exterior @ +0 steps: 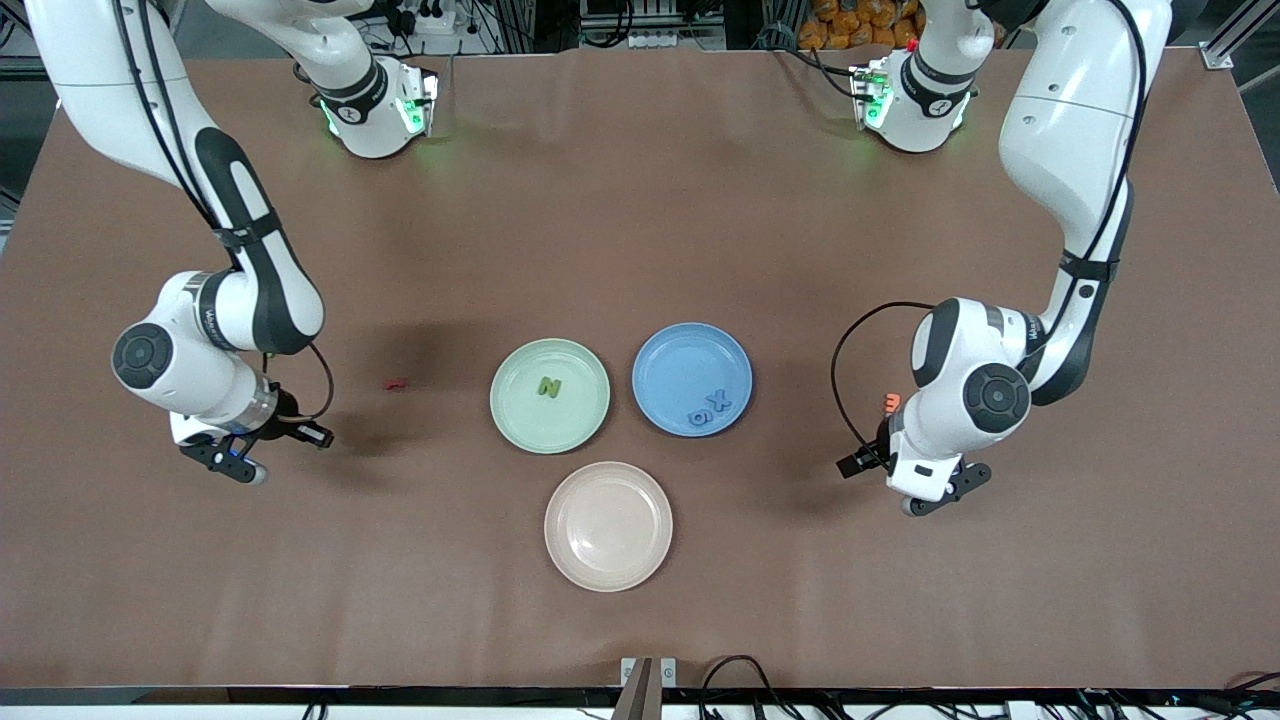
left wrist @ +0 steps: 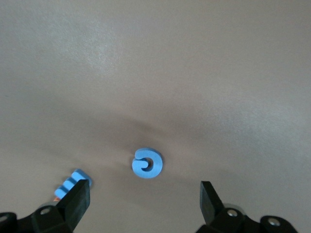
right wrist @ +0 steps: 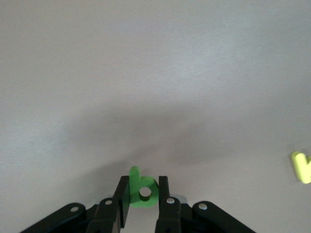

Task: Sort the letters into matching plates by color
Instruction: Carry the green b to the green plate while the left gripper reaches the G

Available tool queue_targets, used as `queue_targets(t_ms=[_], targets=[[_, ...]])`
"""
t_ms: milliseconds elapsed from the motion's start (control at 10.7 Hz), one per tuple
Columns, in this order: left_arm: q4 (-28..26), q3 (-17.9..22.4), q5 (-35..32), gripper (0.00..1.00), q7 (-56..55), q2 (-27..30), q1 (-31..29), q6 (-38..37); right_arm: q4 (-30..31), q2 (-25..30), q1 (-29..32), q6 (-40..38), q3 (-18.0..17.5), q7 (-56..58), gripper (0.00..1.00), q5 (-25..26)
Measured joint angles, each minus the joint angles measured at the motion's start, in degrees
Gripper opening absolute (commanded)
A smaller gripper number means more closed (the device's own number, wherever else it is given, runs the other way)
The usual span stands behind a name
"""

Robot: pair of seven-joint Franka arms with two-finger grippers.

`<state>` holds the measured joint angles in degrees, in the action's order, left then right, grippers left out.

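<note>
The pale green plate (exterior: 520,412) holds a green letter N (exterior: 549,386). Beside it, the blue plate (exterior: 680,352) holds two blue letters (exterior: 708,408). My right gripper (exterior: 235,462) (right wrist: 143,182) is low over the table toward the right arm's end, shut on a green letter b (right wrist: 137,192). My left gripper (exterior: 935,495) (left wrist: 145,187) hangs open over the table toward the left arm's end. A curled blue letter (left wrist: 147,162) lies on the table just ahead of its fingers. A second blue letter (left wrist: 72,181) lies partly hidden by one finger (left wrist: 80,194).
A beige-pink plate (exterior: 608,526) sits nearer the front camera than the other two plates. A small red letter (exterior: 397,383) lies beside the green plate, and an orange letter (exterior: 892,401) shows by the left arm. A yellow letter (right wrist: 302,167) lies at the edge of the right wrist view.
</note>
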<state>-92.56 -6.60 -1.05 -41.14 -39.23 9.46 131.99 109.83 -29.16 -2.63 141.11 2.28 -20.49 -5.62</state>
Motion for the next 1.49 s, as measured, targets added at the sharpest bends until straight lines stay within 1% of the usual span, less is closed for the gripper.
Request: queue_targets(t_ms=[186, 279, 559, 931, 1490], targets=[[-2.9, 0.0, 0.0, 1.00, -1.3, -0.5, 0.0, 5.7, -0.9, 0.0, -1.3, -1.0, -1.1, -4.1, 0.23, 0.0], [-3.8, 0.0, 0.0, 1.00, -1.8, -0.7, 0.0, 7.4, -1.2, 0.0, -2.5, -1.2, -1.3, -6.0, 0.23, 0.0], [-4.3, 0.0, 0.0, 1.00, -3.8, -1.9, 0.2, 10.8, -1.6, 0.0, -6.7, -1.3, -2.0, -12.1, 0.23, 0.0], [-4.4, 0.0, 0.0, 1.00, -4.4, -3.1, 0.7, 12.7, -3.6, -0.1, -13.6, -3.5, -2.9, -21.0, 0.23, 0.0], [-4.7, 0.7, -2.3, 1.00, -4.4, -3.8, 1.3, 12.3, -7.8, -4.1, -22.5, -3.8, -3.2, -28.9, 0.23, 0.0]])
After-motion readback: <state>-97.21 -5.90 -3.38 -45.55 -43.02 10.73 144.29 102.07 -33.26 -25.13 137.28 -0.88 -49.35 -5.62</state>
